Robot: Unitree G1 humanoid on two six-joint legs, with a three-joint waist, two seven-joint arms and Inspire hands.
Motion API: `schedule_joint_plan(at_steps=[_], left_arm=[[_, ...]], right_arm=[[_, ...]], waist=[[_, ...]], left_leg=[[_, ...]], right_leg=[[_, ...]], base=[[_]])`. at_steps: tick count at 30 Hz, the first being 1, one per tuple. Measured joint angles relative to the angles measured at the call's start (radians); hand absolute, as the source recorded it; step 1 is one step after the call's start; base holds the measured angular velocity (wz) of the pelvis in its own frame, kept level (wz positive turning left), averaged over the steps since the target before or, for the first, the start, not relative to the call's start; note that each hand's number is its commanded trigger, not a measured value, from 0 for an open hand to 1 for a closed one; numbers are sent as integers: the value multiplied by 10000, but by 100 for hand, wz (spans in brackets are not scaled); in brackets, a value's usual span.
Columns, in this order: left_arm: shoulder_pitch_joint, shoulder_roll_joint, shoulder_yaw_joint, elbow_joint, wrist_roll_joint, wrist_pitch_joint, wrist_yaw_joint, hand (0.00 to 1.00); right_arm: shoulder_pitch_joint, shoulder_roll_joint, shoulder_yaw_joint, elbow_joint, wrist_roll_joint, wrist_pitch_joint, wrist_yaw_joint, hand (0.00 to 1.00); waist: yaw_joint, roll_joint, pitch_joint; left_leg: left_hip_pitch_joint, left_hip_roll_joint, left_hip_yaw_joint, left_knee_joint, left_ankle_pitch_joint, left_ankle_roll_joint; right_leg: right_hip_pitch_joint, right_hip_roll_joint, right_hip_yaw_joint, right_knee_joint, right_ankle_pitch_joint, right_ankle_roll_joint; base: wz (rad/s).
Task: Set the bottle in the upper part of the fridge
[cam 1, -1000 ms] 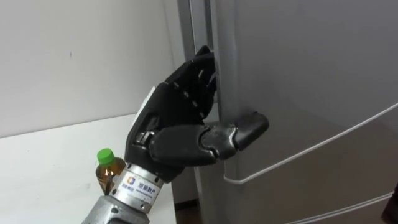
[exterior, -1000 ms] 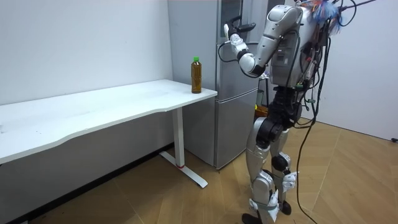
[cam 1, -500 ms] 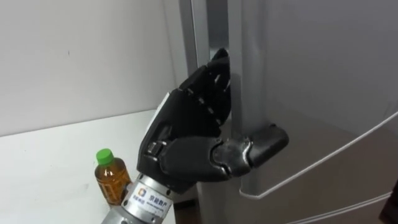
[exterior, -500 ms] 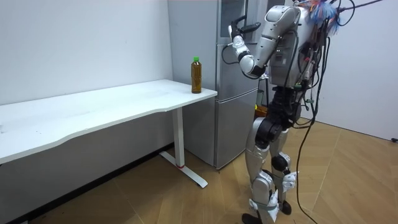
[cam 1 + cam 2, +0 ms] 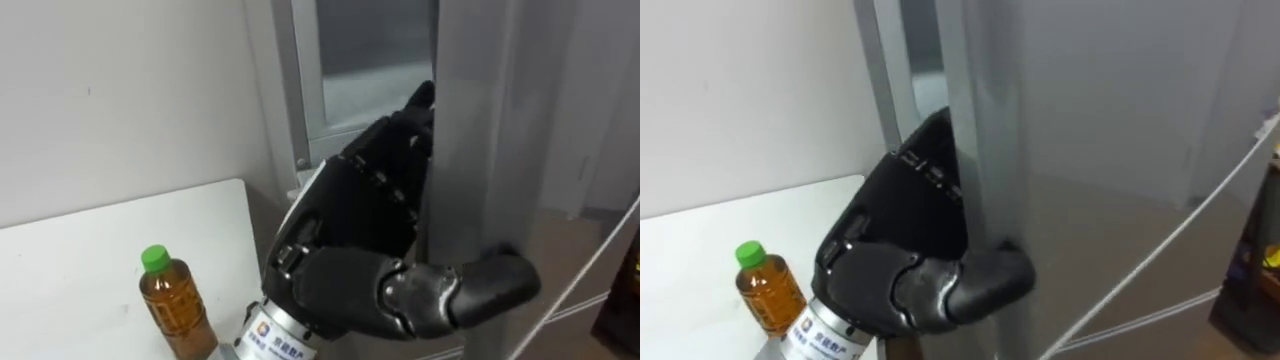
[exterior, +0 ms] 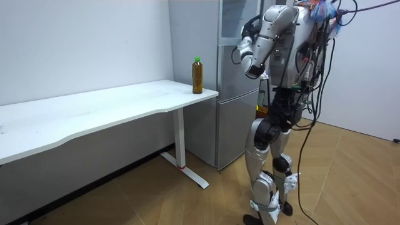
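Upper door (image 5: 470,120), centre-right, has swung ajar vs 1 s ago. Left hand (image 5: 365,235) clamps its edge, fingertips prob. hooked behind. Bottle (image 5: 178,305) sits lower left, but opening the door wider's next.

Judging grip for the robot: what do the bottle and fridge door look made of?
The bottle: probably clear plastic, since amber liquid shows through; its green cap is likely plastic. The door: smooth grey surface with a soft sheen, probably painted or coated metal.
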Motion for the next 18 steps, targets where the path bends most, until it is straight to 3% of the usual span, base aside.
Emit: schedule_joint_plan(at_steps=[6, 12, 16, 18], left_arm=[[-520, 230, -709, 41, 137, 406, -802, 0], [-887, 257, -1210, 73, 678, 725, -1292, 0], [-887, 489, -1758, 209, 1556, 1389, -1384, 0], [-890, 538, -1767, 214, 1788, 1514, -1390, 0]], right_arm=[[-20, -5, -77, -5, 9, -91, -75, 0], [-147, -20, -75, 61, -5, -89, -84, 0], [-180, -45, -76, 60, 130, -87, -92, 0], [-184, -46, -75, 59, 247, -88, -95, 0]], waist=[[-377, 61, 51], [-765, 57, 55], [-961, 51, 60], [-1034, 51, 59]], left_leg=[[208, 43, 360, -184, -1, -5], [350, 170, 655, -221, -30, -84], [313, 169, 720, -200, -11, -128], [311, 170, 736, -200, -7, -134]], right_leg=[[-4, 45, 302, 1, 0, 0], [-25, 190, 570, -21, 24, -65], [-198, 215, 598, -15, -3, -113], [-211, 219, 600, -14, -19, -131]], base=[[-19], [-19], [-3], [0]])
